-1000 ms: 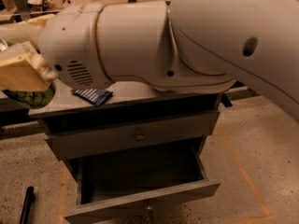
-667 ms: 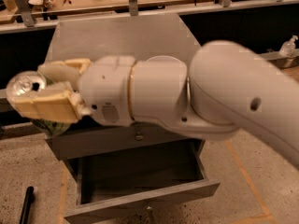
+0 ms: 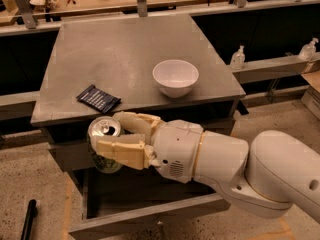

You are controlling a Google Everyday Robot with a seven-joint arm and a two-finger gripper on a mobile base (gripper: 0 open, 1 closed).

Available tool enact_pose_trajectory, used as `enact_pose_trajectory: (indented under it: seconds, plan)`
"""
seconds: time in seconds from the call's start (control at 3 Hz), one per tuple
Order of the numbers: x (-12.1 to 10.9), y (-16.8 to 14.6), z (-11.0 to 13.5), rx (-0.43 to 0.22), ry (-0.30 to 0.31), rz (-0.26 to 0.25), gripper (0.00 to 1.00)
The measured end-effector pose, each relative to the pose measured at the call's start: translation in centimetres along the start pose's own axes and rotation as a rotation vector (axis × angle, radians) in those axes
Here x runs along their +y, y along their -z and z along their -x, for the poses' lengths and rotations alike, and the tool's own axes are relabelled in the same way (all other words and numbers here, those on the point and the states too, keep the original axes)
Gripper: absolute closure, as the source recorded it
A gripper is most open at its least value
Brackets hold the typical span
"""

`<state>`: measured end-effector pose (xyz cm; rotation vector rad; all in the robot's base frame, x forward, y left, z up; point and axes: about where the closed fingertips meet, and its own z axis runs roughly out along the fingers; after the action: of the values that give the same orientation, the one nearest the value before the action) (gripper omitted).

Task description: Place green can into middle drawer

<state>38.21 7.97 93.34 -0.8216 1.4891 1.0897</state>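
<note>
My gripper (image 3: 120, 136) is shut on the green can (image 3: 103, 144), a mottled green can with a shiny silver top and pull tab. One cream finger crosses its front and the other wraps behind it. I hold the can upright in front of the cabinet's edge, over the left part of the open middle drawer (image 3: 145, 219). The drawer is pulled out below my arm, its grey front at the bottom of the view. My arm hides much of its inside.
A white bowl (image 3: 175, 77) and a dark blue packet (image 3: 98, 99) lie on the grey cabinet top (image 3: 125, 49). A black object (image 3: 28, 219) lies on the floor at lower left. Bottles stand on a ledge at right (image 3: 238, 58).
My arm has swung down and away from the camera, uncovering the cabinet top. The can has moved lower, from beside the cabinet top down to above the open drawer.
</note>
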Motion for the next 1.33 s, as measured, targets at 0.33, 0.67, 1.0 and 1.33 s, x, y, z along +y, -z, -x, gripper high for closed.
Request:
enact_pose_trajectory:
  seconds: [0.33, 0.67, 1.0, 1.33]
  plan:
    - [-0.5, 0.2, -0.4, 0.009, -0.003, -0.004, 1.0]
    - [-4.2, 3.2, -2.5, 0.017, -0.007, -0.089, 1.0]
    - [-7.7, 7.1, -4.5, 0.016, -0.012, -0.165, 1.0]
    - [-10.9, 9.5, -7.0, 0.004, -0.031, -0.208, 1.0]
